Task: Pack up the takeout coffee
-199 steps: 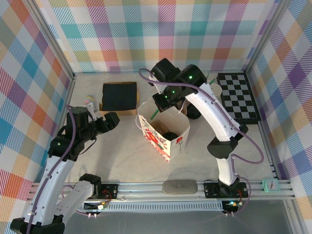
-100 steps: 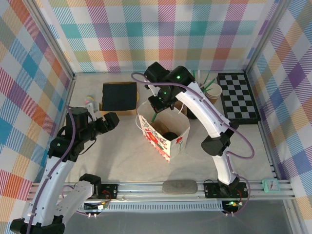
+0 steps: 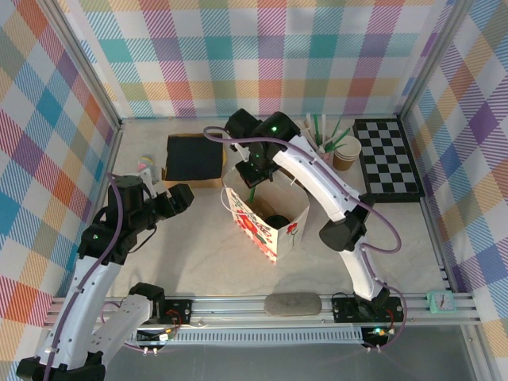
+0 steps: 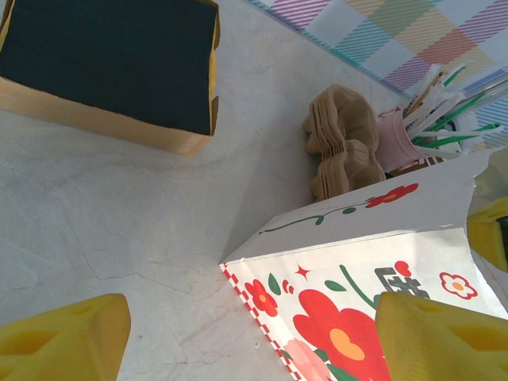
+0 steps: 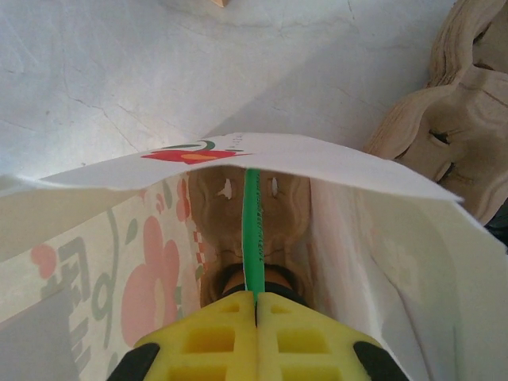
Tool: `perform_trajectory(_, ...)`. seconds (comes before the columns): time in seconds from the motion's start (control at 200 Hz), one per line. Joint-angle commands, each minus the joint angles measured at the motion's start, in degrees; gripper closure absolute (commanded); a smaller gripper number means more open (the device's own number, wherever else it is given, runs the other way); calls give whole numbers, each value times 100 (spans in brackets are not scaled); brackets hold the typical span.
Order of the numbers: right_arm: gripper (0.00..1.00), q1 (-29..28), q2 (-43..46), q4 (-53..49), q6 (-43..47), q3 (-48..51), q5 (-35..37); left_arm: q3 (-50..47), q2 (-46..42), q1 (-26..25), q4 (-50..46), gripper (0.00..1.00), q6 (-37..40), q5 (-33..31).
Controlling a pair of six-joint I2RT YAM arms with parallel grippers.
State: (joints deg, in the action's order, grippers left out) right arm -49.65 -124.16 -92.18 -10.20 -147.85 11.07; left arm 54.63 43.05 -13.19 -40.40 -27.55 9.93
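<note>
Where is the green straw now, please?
In the right wrist view, the green straw hangs from the shut right claw into the open floral bag.

Landmark white flower-printed paper bag (image 3: 262, 226): black-lidded kraft paper cup (image 3: 276, 221) inside, thin green plastic straw (image 5: 252, 230) reaching in, stack of brown pulp cup carriers (image 4: 341, 143) just behind, black-topped flat cardboard box (image 3: 194, 157) behind-left, pink cup of straws (image 4: 395, 147) and chequered board (image 3: 389, 157) behind-right.

The mouth of the paper bag (image 3: 270, 216) is taken up by the right pincer (image 5: 255, 298), closed on a green straw (image 5: 252, 230) that reaches down inside. Bare bench (image 3: 194, 242) lies left of and in front of the bag. Behind it crowd a black box (image 3: 194, 157), cardboard trays (image 4: 341, 143) and a pink cup (image 4: 399, 144).
</note>
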Motion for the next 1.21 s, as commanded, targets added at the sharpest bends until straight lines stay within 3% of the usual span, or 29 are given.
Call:
perform_trajectory(0.0,96,-63,-133,-305,-42,-190,106,-40,-48,71,13,19,92,-6)
perform_trajectory(0.235,94,-78,-343,-326,-48,-320,112,-49,-52,71,16,19,92,9)
perform_trajectory(0.595,83,-115,-344,-321,-88,-367,192,-15,-35,71,15,18,93,9)
perform_trajectory(0.915,63,-133,-278,-362,-112,-530,282,56,37,71,33,17,83,34)
perform_trajectory(1.2,57,-223,-4,-358,-144,-653,303,92,120,71,67,17,84,43)
